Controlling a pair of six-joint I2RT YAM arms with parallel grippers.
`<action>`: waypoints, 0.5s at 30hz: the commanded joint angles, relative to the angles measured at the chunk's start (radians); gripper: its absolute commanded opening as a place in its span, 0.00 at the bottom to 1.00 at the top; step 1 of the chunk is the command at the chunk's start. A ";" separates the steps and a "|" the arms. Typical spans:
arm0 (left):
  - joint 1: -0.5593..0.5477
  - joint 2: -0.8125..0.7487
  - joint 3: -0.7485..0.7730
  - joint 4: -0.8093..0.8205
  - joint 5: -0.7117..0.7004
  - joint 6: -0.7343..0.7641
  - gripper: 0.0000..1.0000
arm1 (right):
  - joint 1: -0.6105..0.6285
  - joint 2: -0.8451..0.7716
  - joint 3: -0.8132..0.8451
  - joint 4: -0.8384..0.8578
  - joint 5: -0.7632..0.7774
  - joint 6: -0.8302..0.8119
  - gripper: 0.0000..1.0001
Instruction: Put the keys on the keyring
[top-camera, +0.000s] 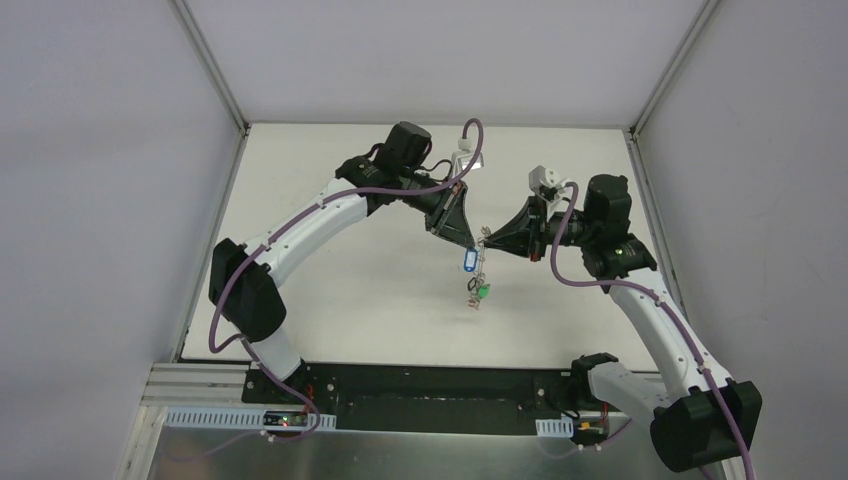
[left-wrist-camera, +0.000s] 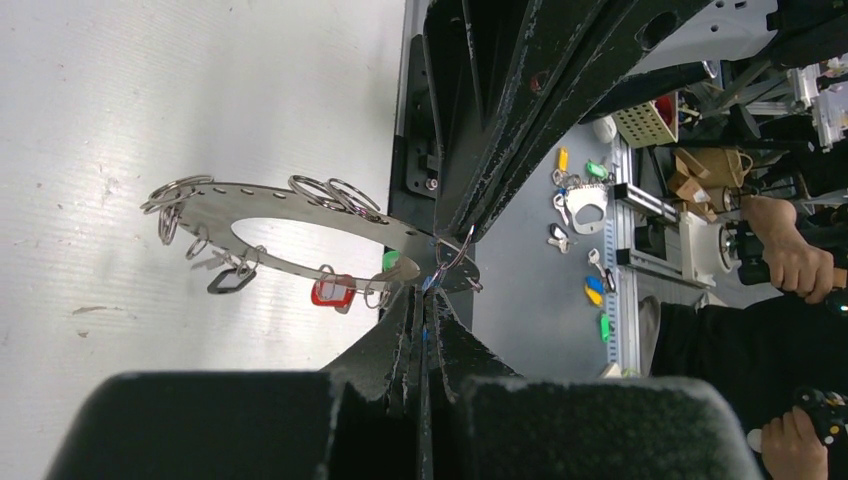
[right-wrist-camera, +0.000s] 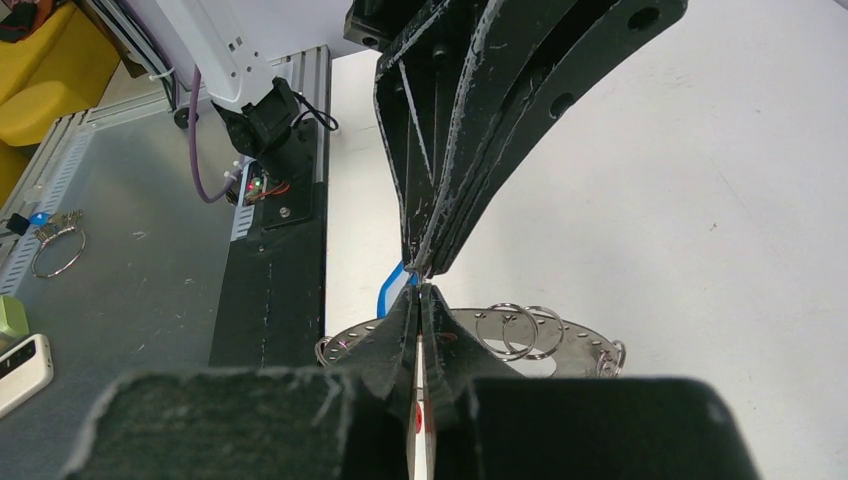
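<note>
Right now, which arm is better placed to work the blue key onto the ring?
Left, probably: the left tool seems to pinch the blue key at the ring, which the right tool holds steady.

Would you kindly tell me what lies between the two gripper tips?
The rim of the keyring and a small wire loop, seen in the left wrist view.

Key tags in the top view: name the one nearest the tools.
The blue tag, just under the left tool and right tool; the green tag sits farther off.
</note>
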 joint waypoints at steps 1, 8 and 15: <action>0.007 -0.048 0.014 -0.067 0.006 0.074 0.00 | -0.014 -0.018 -0.004 0.068 -0.036 0.006 0.00; 0.006 -0.065 0.015 -0.066 -0.037 0.087 0.00 | -0.015 -0.008 -0.016 0.101 -0.070 0.040 0.00; -0.006 -0.105 -0.031 -0.007 -0.099 0.064 0.00 | -0.016 0.000 -0.018 0.123 -0.074 0.075 0.00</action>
